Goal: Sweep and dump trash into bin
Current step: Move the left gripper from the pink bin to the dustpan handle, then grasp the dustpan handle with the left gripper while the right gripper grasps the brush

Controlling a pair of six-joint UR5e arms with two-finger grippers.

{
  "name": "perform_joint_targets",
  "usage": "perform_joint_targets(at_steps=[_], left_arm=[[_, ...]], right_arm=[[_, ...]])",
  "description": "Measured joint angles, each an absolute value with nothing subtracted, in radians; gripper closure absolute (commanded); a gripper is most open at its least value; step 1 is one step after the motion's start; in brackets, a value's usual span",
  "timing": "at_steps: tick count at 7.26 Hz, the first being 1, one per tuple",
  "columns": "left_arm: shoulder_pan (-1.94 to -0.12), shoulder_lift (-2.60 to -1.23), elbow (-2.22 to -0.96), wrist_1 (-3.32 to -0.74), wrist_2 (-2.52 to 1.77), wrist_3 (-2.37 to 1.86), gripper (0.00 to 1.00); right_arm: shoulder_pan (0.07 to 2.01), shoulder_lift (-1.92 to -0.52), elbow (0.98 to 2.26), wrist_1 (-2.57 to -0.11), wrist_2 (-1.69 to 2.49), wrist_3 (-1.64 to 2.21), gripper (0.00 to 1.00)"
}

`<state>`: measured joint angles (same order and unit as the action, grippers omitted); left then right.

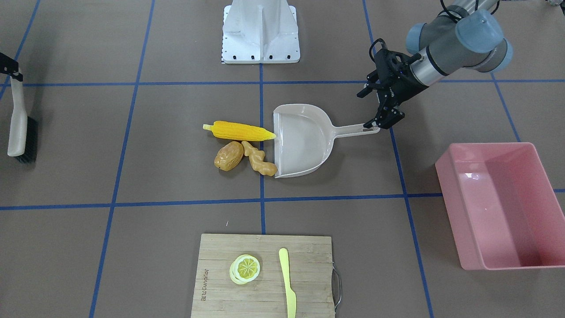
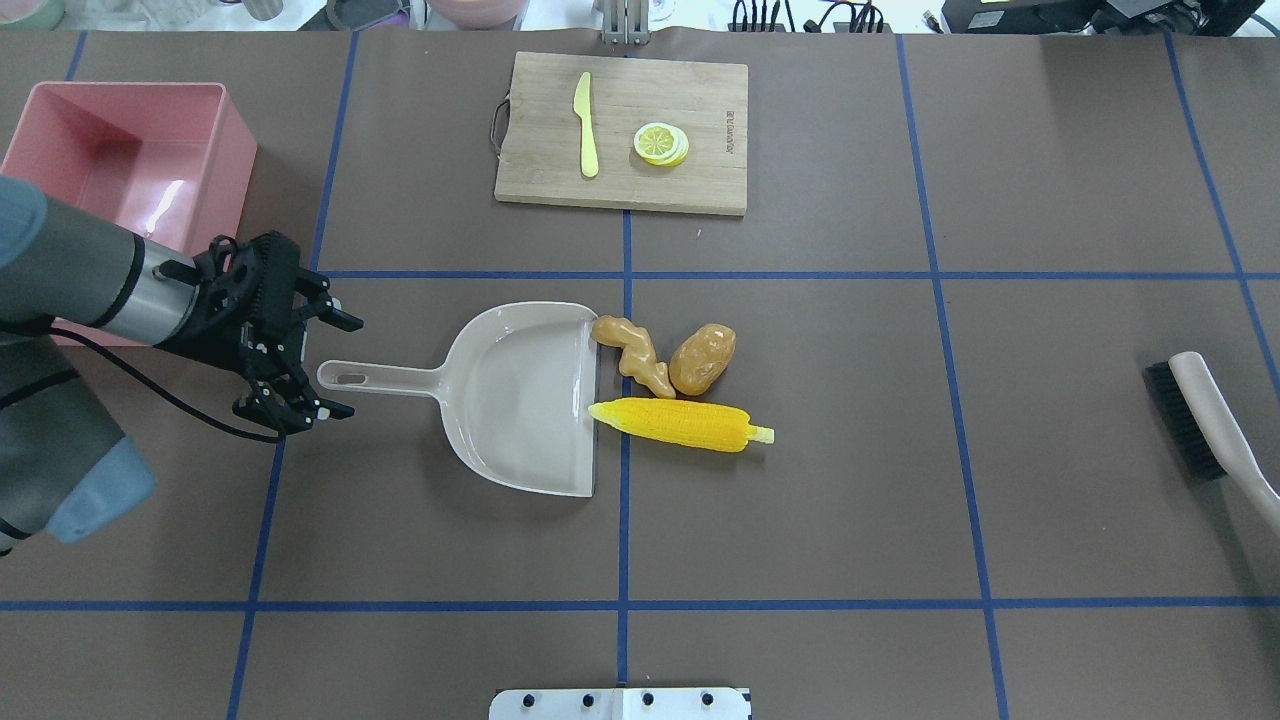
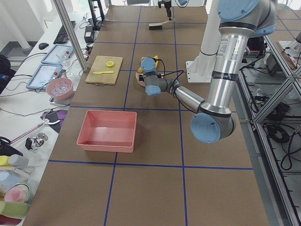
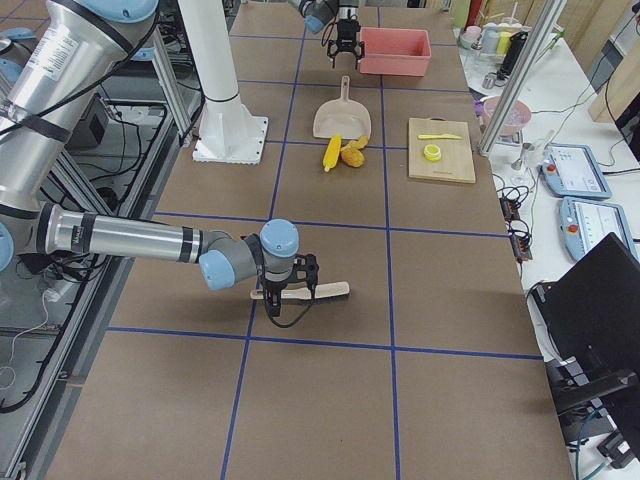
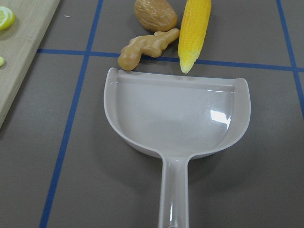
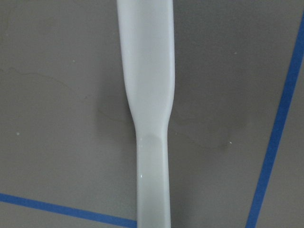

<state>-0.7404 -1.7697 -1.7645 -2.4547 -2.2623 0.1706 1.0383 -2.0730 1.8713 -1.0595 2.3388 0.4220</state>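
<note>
Left gripper (image 2: 342, 367): jaws wide, hovering over the dustpan (image 2: 520, 400) handle tip, not clamped. Corn cob (image 2: 680, 424) and ginger root (image 2: 632, 355) at pan's lip, potato (image 2: 703, 358) touching ginger. Pink bin (image 2: 232, 150) beyond the arm. Right gripper (image 1: 11, 70) at brush (image 1: 20, 128); grip unclear.

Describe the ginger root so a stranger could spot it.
Find the beige dustpan mid-table and look at its open mouth. The ginger root there is the knobbly tan piece, unlike the oval brown potato and long yellow corn cob.
</note>
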Motion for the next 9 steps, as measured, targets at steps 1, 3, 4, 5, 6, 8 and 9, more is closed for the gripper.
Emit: perform_joint_targets(at_steps=[1, 3, 4, 5, 6, 8, 9], left_arm=[[-0.711, -1.776, -1.728, -2.532, -2.222, 0.147, 0.02], [-0.691, -1.785, -1.688, -2.629, -2.198, 0.046, 0.02], [-0.69, -1.792, -1.684, -2.646, -2.196, -0.019, 0.02], [-0.691, -1.807, -1.68, -2.646, -2.194, -0.071, 0.03], [-0.693, -1.824, -1.669, -2.64, -2.192, -0.094, 0.03], [-0.693, -1.833, -1.63, -2.637, -2.188, -0.05, 0.03], [-0.693, -1.833, -1.609, -2.639, -2.187, -0.024, 0.03]], right_arm=[[1.013, -2.072, 1.854, -1.038, 2.323, 0.429, 0.08], [0.973, -2.062, 1.798, -0.945, 2.312, 0.48, 0.25], [0.957, -2.054, 1.787, -0.918, 2.312, 0.508, 0.46], [0.948, -2.05, 1.784, -0.902, 2.314, 0.521, 0.68], [0.944, -2.05, 1.784, -0.896, 2.314, 0.525, 1.0], [0.945, -2.056, 1.797, -0.892, 2.316, 0.521, 1.0], [0.947, -2.06, 1.811, -0.891, 2.317, 0.519, 1.0]])
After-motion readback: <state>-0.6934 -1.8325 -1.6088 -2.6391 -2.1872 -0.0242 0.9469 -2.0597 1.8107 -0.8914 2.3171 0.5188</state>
